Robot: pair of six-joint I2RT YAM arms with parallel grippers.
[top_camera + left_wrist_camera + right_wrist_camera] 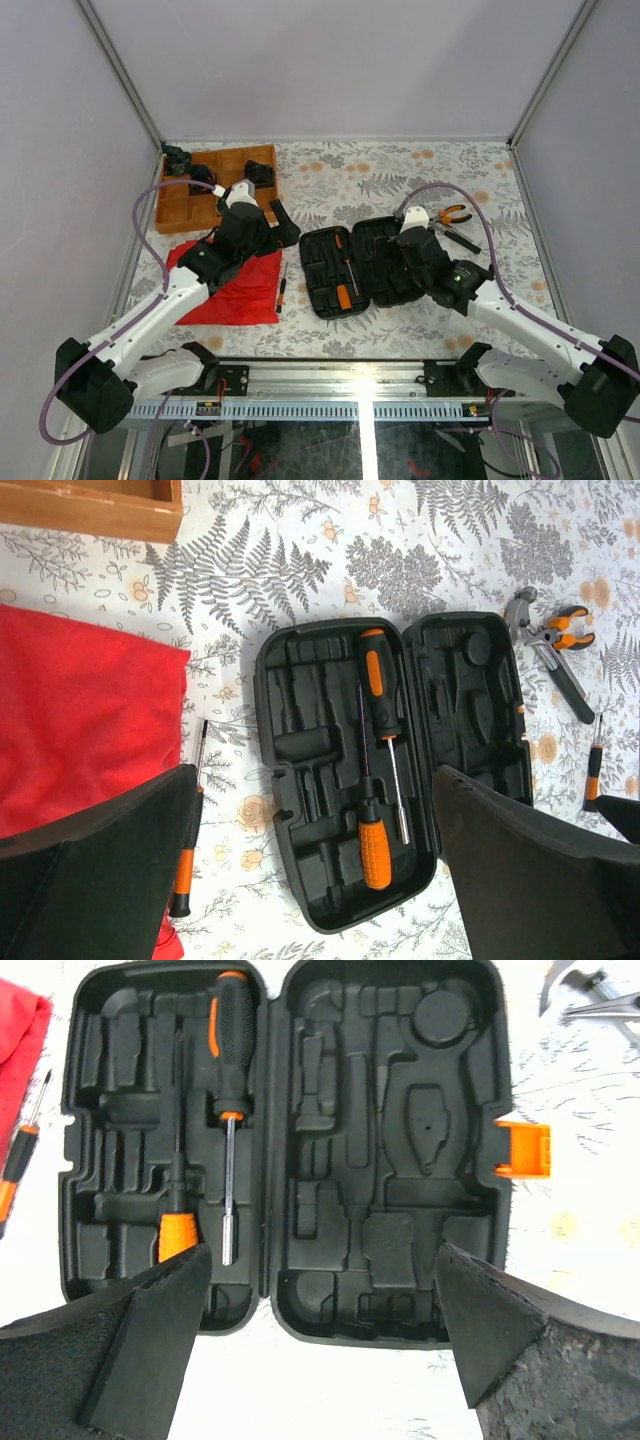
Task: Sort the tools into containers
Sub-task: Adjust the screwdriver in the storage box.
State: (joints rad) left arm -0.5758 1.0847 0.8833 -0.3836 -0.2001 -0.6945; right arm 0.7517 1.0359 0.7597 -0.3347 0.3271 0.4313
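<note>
Left tool (312, 775), right tool (322, 1250): wide, empty.
Left arm (180, 290) stretched over cloth (240, 295); right arm (500, 305) over case (325, 270).

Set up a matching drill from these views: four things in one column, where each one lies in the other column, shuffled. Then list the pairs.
Things
1. pliers
2. red cloth
3. wooden tray
4. black-handled screwdriver

Places
A. far left corner of the table
B. in the left half of the open case
C. on the table, right of the case
D. left of the case, nearer than the tray

Pairs: 1-C, 2-D, 3-A, 4-B
</note>
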